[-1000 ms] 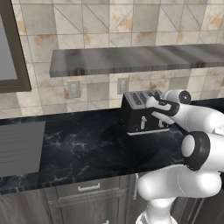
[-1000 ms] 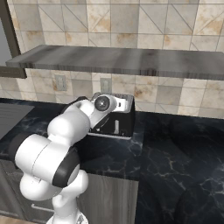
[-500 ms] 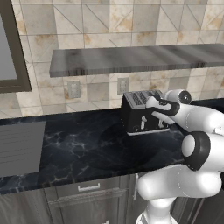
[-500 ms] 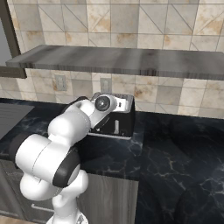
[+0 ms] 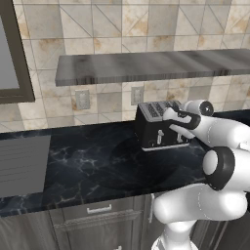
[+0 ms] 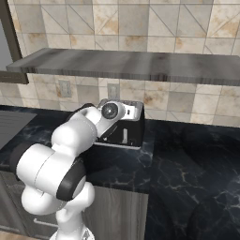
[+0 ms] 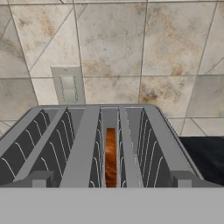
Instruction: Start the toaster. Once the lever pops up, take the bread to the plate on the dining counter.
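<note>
Toaster [image 7: 87, 144] unmarked — bread [image 7: 110, 157] in its slot — hand [image 5: 172, 128] open.

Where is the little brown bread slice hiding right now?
In the hand view, the tan-brown bread slice stands down in the middle slot of the black, silver-topped toaster, before the tiled wall.

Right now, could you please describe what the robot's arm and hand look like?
The arm is glossy white with rounded, bulbous links and black bands at the joints. A round dark-and-silver cap sits on the wrist. Its hand is white with dark trim.
</note>
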Available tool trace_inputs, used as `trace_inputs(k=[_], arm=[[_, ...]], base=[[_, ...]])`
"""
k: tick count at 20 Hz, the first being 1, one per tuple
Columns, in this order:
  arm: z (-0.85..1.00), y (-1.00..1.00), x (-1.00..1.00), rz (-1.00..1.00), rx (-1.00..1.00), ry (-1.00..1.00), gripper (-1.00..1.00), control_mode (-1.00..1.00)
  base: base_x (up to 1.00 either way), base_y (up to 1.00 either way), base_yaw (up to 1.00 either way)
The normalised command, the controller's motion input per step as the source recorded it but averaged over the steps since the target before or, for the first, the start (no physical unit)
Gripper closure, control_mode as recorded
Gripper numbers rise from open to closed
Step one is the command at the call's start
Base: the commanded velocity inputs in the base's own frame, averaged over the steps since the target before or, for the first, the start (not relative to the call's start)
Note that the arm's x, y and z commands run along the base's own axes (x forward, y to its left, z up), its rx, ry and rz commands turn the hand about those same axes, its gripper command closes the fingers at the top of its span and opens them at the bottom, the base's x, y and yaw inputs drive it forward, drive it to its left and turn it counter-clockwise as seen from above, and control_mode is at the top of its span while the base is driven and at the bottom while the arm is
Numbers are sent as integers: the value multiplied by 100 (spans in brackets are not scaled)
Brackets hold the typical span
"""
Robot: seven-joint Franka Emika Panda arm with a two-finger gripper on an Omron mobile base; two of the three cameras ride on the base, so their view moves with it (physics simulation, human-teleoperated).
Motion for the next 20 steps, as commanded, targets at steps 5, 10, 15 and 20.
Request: trace_inputs(k=[5, 10, 15, 20], arm=[[0, 0, 0, 0, 0, 0, -100, -100], [0, 0, 0, 0, 0, 0, -100, -100], [0, 0, 0, 0, 0, 0, -100, -100], [0, 0, 0, 0, 0, 0, -100, -100]], base=[[0, 0, 0], [0, 0, 0], [0, 0, 0], [0, 0, 0]])
